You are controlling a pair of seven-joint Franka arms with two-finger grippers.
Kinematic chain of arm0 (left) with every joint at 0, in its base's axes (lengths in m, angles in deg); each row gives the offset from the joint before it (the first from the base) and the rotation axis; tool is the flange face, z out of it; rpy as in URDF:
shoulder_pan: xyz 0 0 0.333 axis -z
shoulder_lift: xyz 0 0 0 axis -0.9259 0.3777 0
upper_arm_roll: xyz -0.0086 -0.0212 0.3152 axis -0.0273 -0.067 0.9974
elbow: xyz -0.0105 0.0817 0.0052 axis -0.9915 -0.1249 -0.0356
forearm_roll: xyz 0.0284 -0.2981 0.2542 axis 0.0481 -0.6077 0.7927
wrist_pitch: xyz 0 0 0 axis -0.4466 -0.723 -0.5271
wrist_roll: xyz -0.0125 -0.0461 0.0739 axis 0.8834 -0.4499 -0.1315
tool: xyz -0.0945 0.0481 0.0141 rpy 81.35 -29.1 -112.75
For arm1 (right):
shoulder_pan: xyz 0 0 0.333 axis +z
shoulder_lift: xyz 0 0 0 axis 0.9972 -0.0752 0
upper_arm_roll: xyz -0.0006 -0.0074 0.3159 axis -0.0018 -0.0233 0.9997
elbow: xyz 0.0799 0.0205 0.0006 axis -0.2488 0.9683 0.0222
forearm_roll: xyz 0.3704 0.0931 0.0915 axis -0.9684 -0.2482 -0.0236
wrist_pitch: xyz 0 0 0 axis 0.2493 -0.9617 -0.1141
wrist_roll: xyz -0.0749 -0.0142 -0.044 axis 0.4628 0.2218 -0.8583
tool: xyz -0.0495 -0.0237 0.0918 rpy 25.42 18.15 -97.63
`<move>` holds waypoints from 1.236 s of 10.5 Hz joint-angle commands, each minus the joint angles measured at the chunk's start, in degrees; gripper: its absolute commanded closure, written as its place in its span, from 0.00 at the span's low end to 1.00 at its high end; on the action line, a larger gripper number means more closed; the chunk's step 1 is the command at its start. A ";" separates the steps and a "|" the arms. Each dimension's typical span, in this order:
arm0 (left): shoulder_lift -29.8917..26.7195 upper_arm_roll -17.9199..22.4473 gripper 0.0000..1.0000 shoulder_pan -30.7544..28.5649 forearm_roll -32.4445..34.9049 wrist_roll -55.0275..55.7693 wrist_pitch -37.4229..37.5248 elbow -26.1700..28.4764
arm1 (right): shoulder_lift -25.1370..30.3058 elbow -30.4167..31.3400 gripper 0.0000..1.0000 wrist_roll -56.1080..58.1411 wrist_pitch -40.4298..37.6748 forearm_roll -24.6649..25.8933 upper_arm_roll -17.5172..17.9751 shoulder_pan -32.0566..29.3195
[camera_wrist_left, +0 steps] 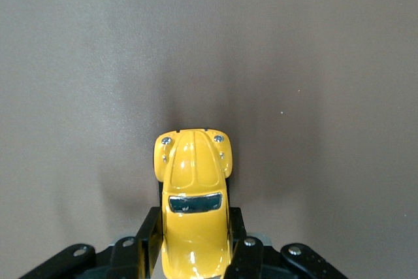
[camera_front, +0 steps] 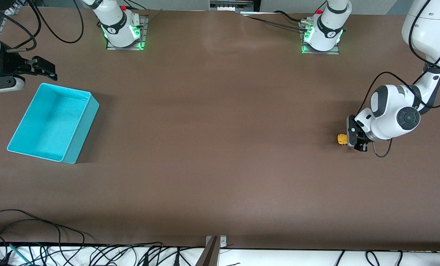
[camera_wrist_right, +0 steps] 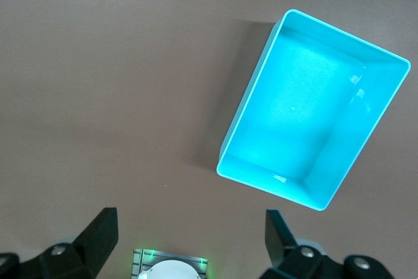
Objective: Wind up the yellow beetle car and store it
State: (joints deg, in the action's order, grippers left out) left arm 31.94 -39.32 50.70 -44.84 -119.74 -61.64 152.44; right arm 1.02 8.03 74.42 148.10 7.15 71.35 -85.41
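Left gripper (camera_front: 354,137) at right of front view, low on table (camera_front: 220,147), clamped on yellow beetle car (camera_wrist_left: 193,194). Right gripper (camera_front: 42,69) at upper left, waited spread wide above turquoise bin (camera_front: 53,122).

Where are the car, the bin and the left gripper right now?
car (camera_wrist_left: 194,181): left wrist view, on its yellow hood.
bin (camera_front: 89,95): front view, on its rim corner.
left gripper (camera_front: 355,137): front view, between its fingertips, shut on the car.
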 commanded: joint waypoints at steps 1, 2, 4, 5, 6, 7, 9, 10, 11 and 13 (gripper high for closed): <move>3.32 -0.23 0.25 -1.26 1.61 -1.40 -1.11 -1.38 | 0.10 -0.34 0.00 0.91 -0.93 -1.16 -0.68 0.16; 2.97 -0.23 0.00 -1.35 1.61 -1.92 -0.85 -1.99 | 0.10 -0.34 0.00 0.91 -0.93 -1.16 -0.68 0.25; 1.92 -0.67 0.00 -1.26 1.43 -2.10 3.77 -4.70 | 0.10 -0.34 0.00 0.91 -0.84 -1.16 -0.68 0.25; 1.22 -0.93 0.00 -1.18 1.34 -2.19 8.51 -6.98 | 0.10 -0.34 0.00 0.91 -0.84 -1.16 -0.60 0.25; 0.08 -1.80 0.00 -1.18 1.00 -2.19 12.99 -8.92 | 0.10 -0.34 0.00 0.82 -0.84 -1.16 -0.42 0.25; -0.80 -1.98 0.00 -1.18 0.73 -2.10 16.43 -10.77 | 0.10 -0.42 0.00 0.82 -0.84 -1.16 -0.42 0.34; -1.34 -1.99 0.00 -1.09 -2.06 -1.84 21.19 -14.54 | 0.10 -0.51 0.00 0.82 -0.84 -1.16 -0.42 0.34; -1.34 -1.99 0.00 -0.83 -3.48 -1.66 23.21 -16.22 | 0.10 -0.42 0.00 0.82 -0.84 -1.25 -0.42 0.34; -1.34 -1.99 0.00 -0.56 -4.88 -1.49 24.97 -17.89 | 0.01 -0.42 0.00 0.82 -0.84 -1.25 -0.42 0.34; -1.34 -1.99 0.00 1.80 -5.34 -0.35 29.53 -21.84 | 0.10 -0.34 0.00 0.73 -0.84 -1.16 -0.33 0.43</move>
State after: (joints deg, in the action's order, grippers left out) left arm 30.72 -41.29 50.64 -48.90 -120.91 -36.12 133.90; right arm 1.02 8.03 74.49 148.08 7.07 71.22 -85.29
